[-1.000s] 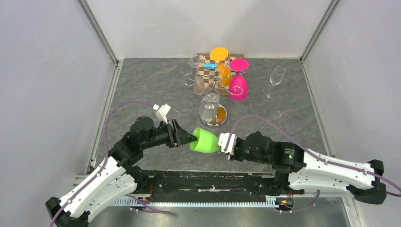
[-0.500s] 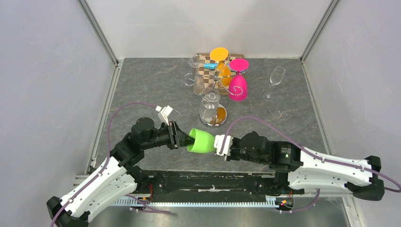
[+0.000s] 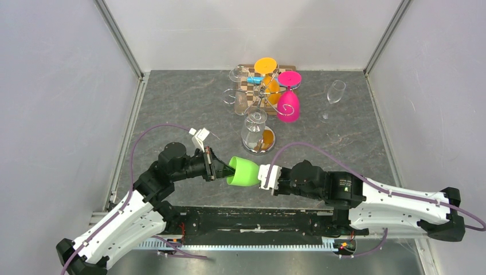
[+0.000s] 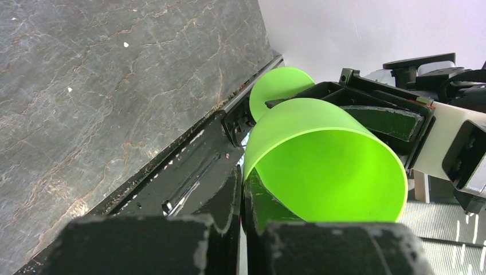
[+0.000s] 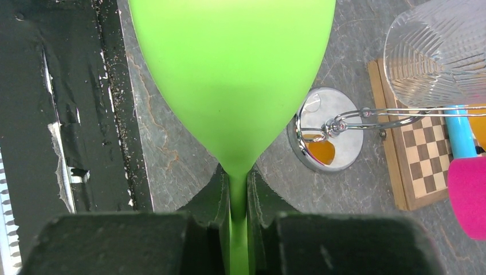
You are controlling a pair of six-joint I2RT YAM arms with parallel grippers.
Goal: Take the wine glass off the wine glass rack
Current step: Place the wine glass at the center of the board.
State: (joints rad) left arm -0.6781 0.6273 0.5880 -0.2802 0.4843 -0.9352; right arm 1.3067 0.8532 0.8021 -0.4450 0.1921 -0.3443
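Green wine glass [image 3: 245, 171] hangs sideways at 6 o'clock, off the wine glass rack [image 3: 267, 141] at 12 o'clock; left claw [image 3: 221, 167] pinches its rim, right claw [image 3: 264, 176] clamps its stem.

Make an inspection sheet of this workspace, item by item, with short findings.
Surface: dark grey stone-look table.
Job's things: wine glass rack at rear centre, with pink glass, orange glass and clear glass hanging; green wine glass off it, held horizontal between both tools.
Clutter: clear flute upright at rear right; checkered board by the rack.
Tools: left tool shut on the green wine glass's rim; right tool shut on its stem.
Cables: purple cable looping off each arm.
Surroundings: pale walls, metal corner posts.
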